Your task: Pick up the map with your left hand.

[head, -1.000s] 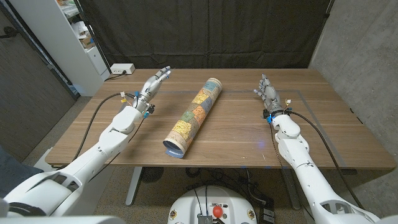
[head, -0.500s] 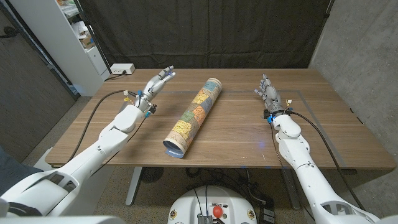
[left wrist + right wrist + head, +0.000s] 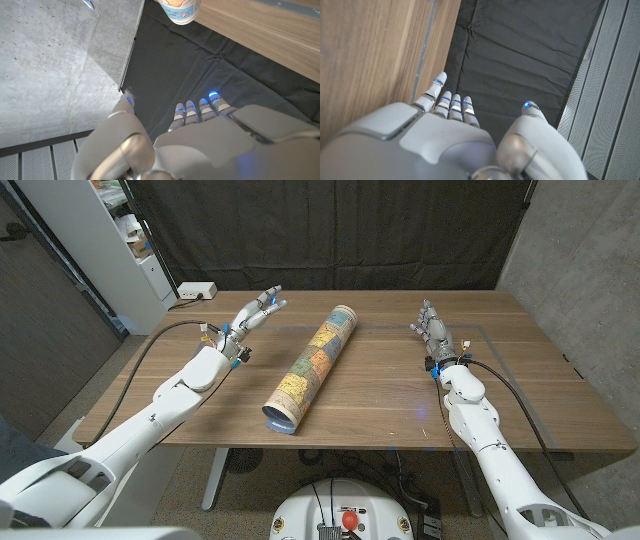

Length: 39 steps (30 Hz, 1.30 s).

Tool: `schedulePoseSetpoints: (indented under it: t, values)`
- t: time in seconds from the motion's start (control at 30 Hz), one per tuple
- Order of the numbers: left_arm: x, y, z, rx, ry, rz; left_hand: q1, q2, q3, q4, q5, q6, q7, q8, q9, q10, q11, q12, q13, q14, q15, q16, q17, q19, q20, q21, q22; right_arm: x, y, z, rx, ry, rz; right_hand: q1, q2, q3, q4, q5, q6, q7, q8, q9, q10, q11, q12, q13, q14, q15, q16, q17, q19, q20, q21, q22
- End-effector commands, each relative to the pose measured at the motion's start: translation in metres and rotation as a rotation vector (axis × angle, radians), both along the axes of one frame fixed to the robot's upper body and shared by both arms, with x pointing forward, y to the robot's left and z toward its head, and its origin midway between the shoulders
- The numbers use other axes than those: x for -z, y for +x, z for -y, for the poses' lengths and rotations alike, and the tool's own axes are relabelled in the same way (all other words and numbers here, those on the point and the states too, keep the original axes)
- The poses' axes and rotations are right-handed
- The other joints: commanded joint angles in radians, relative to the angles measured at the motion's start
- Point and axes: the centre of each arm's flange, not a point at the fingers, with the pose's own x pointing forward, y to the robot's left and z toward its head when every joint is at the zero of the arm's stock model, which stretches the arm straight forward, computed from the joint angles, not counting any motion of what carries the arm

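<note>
Table (image 3: pixel 380 395): a wooden top; the map lies near its middle, and it is the landmark for the rest.
Map (image 3: pixel 311 367): a rolled tube printed with coloured map patches, lying on its side, its open blue-rimmed end toward the robot and its far end angled slightly to the robot's right. No writing on it can be read. In the left wrist view its round end (image 3: pixel 179 11) shows at the table's edge.
Left hand (image 3: pixel 250 317): to the left of the map, level with its far half and apart from it, raised off the wood with fingers spread wide, holding nothing.
Right hand (image 3: pixel 434 332): well to the right of the map, fingers straight and close together, pointing away from the robot, holding nothing.
White box (image 3: pixel 196 290): beyond the map at the table's far left corner, a cable attached; no label legible.
Shelf unit (image 3: pixel 125 240): white, past the table's left end.
Backdrop (image 3: pixel 340 230): a black curtain behind the table.
</note>
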Motion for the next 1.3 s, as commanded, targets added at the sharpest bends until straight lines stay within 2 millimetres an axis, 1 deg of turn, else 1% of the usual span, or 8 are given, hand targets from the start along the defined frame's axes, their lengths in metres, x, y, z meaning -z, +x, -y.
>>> schedulePoseSetpoints:
  t: [0.03,0.23,0.37,0.8,1.1,1.27,1.3]
  values:
    - [-0.006,-0.006,-0.010,-0.044,0.044,0.051,0.019,0.000,0.000,-0.010,0.004,0.000,-0.005,-0.001,0.003,-0.003,-0.007,0.000,0.002,0.000,-0.004,-0.004,0.002,-0.080,0.006,-0.006,0.002,0.001,-0.001,-0.001,0.016,0.007,0.003,0.006,0.005,0.001,-0.004,0.005,0.007,-0.001,-0.006,0.002,0.008,0.001,-0.006,0.004,0.003,0.003,0.000,0.002,0.008,-0.003,-0.007,0.006]
    - [-0.010,-0.004,-0.013,-0.055,0.075,0.078,0.027,-0.002,0.001,-0.018,0.006,0.005,-0.007,0.001,0.003,0.007,-0.015,0.003,0.003,0.006,-0.009,-0.003,0.002,-0.075,0.007,-0.010,0.002,-0.001,-0.002,-0.001,0.027,0.015,0.013,0.007,0.006,0.000,-0.005,0.005,0.006,-0.002,-0.006,0.002,0.009,0.001,-0.007,0.004,0.004,0.003,0.000,0.002,0.010,-0.004,-0.010,0.006]
    - [-0.012,-0.001,-0.015,-0.059,0.095,0.093,0.030,-0.004,0.002,-0.022,0.006,0.011,-0.010,0.003,0.004,0.011,-0.016,0.003,0.003,0.012,-0.014,-0.001,0.002,-0.068,0.006,-0.011,0.002,-0.002,-0.002,-0.002,0.037,0.019,0.015,0.008,0.005,0.000,-0.006,0.005,0.007,-0.002,-0.006,0.002,0.009,0.001,-0.008,0.004,0.004,0.002,-0.001,0.001,0.011,-0.004,-0.012,0.006]
    - [-0.021,0.010,-0.020,-0.049,0.138,0.135,0.034,-0.007,0.002,-0.029,0.008,0.025,-0.010,0.006,0.004,0.023,-0.018,0.006,0.004,0.022,-0.014,0.001,0.002,-0.055,0.007,-0.015,0.003,-0.006,-0.005,-0.004,0.073,0.033,0.023,0.008,0.006,-0.001,-0.007,0.006,0.007,-0.002,-0.007,0.002,0.011,0.002,-0.011,0.005,0.005,0.002,-0.001,0.000,0.014,-0.004,-0.018,0.006]
    - [-0.030,0.010,-0.015,-0.063,0.213,0.163,0.036,-0.009,0.002,-0.033,0.010,0.029,-0.013,0.007,0.004,0.031,-0.021,0.008,0.004,0.029,-0.019,0.002,0.003,-0.050,0.009,-0.018,0.003,-0.005,-0.008,-0.001,0.093,0.046,0.027,0.009,0.007,-0.002,-0.007,0.007,0.006,-0.001,-0.008,0.002,0.012,0.001,-0.013,0.005,0.006,0.003,-0.001,-0.001,0.015,-0.004,-0.022,0.006]
    - [-0.028,0.007,-0.012,-0.076,0.239,0.187,0.037,-0.010,0.002,-0.035,0.011,0.032,-0.014,0.007,0.004,0.035,-0.020,0.009,0.005,0.033,-0.020,0.002,0.003,-0.047,0.011,-0.019,0.003,-0.005,-0.008,0.001,0.096,0.049,0.029,0.008,0.007,-0.003,-0.007,0.007,0.007,-0.002,-0.007,0.002,0.013,0.001,-0.014,0.005,0.006,0.002,-0.002,-0.001,0.015,-0.004,-0.025,0.006]
    - [-0.028,0.007,-0.012,-0.077,0.242,0.190,0.038,-0.010,0.002,-0.035,0.011,0.033,-0.015,0.007,0.004,0.036,-0.023,0.009,0.005,0.034,-0.020,0.003,0.003,-0.046,0.012,-0.020,0.003,-0.005,-0.008,0.001,0.097,0.050,0.030,0.008,0.007,-0.003,-0.008,0.007,0.007,-0.002,-0.008,0.002,0.012,0.000,-0.014,0.005,0.006,0.002,-0.001,-0.001,0.015,-0.004,-0.025,0.006]
